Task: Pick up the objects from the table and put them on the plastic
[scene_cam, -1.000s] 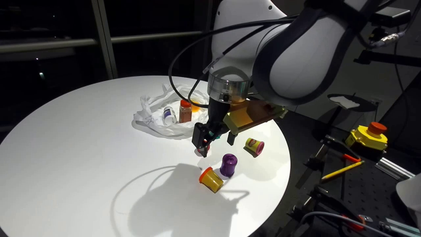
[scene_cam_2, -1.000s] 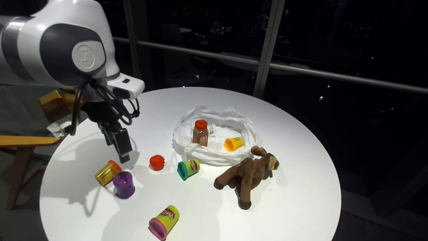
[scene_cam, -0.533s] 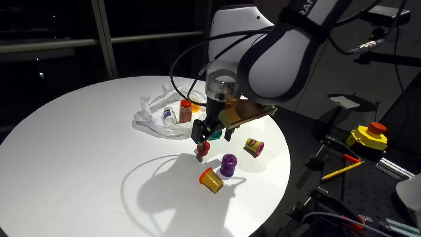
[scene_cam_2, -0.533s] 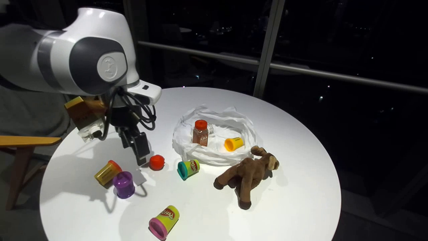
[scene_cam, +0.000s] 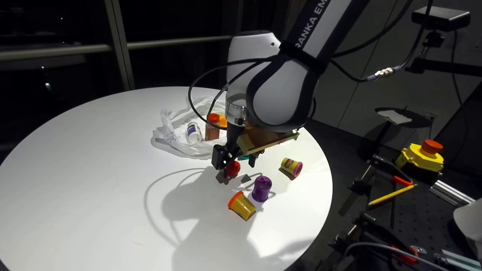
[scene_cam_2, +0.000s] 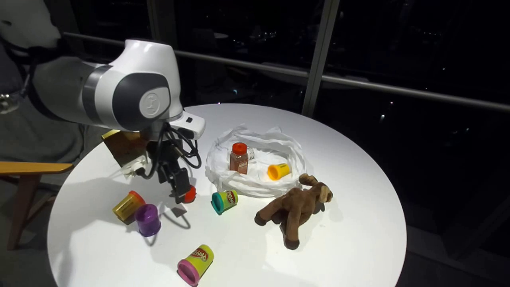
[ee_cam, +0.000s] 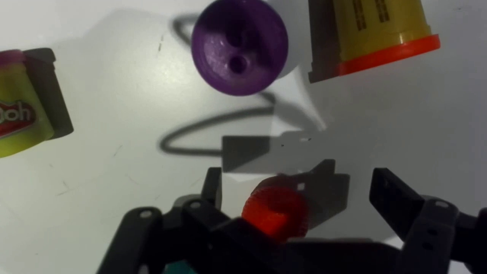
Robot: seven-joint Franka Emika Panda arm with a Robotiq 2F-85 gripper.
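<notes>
Fingers (ee_cam: pixel 393 203) were spread wide, nothing held. Red item (ee_cam: pixel 279 213) was seen between them, nearer one; risk judged: knocked aside by off-centre lowering. Plastic (scene_cam_2: pixel 243 185) was seen apart from fingers.

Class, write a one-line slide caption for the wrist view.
A red item shows between open fingers; a purple container and an orange-lidded yellow tub appear higher in the frame.

Dark windows (scene_cam_2: pixel 414 48) (light-specked), metal rail (scene_cam_2: pixel 414 92), wooden chair (scene_cam_2: pixel 36 168).
</notes>
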